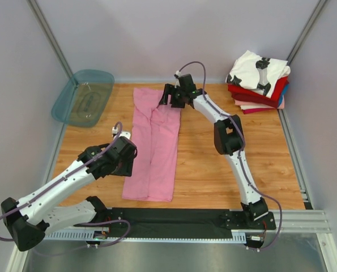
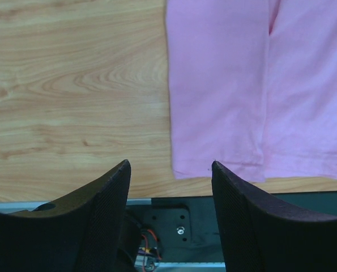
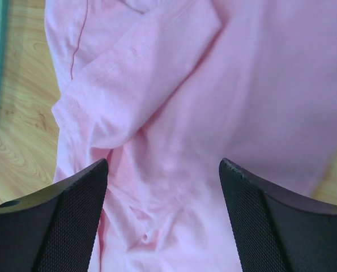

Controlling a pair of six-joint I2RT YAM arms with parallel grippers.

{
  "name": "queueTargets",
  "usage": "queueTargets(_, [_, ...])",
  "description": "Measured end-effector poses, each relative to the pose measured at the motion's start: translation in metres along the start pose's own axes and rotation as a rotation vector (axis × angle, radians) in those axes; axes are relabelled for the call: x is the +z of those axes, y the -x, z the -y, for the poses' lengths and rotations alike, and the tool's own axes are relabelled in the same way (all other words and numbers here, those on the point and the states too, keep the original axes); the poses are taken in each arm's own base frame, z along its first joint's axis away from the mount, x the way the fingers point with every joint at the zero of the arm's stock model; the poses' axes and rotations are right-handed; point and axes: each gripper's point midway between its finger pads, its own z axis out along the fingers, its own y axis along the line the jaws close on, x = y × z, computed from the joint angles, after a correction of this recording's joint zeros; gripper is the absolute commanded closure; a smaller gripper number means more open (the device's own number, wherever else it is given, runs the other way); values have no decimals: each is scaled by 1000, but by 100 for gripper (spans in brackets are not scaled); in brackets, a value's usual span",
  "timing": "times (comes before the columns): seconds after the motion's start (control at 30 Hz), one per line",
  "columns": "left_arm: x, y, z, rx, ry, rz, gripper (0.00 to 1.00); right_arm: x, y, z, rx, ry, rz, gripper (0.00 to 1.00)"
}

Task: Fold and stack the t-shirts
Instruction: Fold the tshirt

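The pink t-shirt (image 1: 156, 144) lies mid-way across the table (image 1: 213, 170), a narrow strip. Its long axis runs near-to-far, hem nearest. The left gripper (image 2: 169, 164) stands part open and the right gripper (image 3: 163, 161) open, both holding nothing.

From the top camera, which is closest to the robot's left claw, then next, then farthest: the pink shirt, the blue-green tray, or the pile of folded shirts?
1. Pink shirt: just beside the left gripper, in the middle of the table.
2. Tray: at the far left corner.
3. Pile of folded shirts: at the far right corner, clearly farthest.
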Motion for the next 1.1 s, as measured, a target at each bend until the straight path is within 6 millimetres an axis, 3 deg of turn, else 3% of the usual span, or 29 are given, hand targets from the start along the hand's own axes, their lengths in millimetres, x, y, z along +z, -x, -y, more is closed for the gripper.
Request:
queueTargets(0.13, [9, -7, 9, -33, -29, -18, 34, -36, 30, 10, -31, -40, 47, 18])
queueTargets(0.27, [20, -14, 17, -75, -52, -28, 34, -93, 62, -4, -70, -44, 114, 18])
queueTargets(0.33, [25, -19, 19, -92, -57, -40, 34, -128, 65, -19, -81, -36, 137, 19])
queueTargets(0.4, [30, -25, 19, -105, -52, -55, 32, -157, 53, -33, -78, -30, 138, 21])
queueTargets(0.47, [33, -28, 20, -115, -43, -66, 30, -183, 24, -42, -56, -25, 122, 26])
queueTargets(0.57, [37, -27, 21, -132, -46, -78, 30, -205, -52, -42, -11, -31, 17, 28])
queueTargets(0.73, [52, -26, 15, -266, -75, -110, 34, -210, -224, -27, 20, -83, -301, 32])
queueTargets(0.83, [62, -42, 15, -305, -87, -155, 36, -238, -319, -25, 41, -74, -487, 33])
queueTargets(0.97, [73, -70, 21, -333, -114, -231, 38, -261, -350, -35, 54, 7, -483, 34])
queueTargets(1.1, [78, -89, 20, -359, -98, -271, 39, -267, -367, -47, 71, 53, -484, 35])
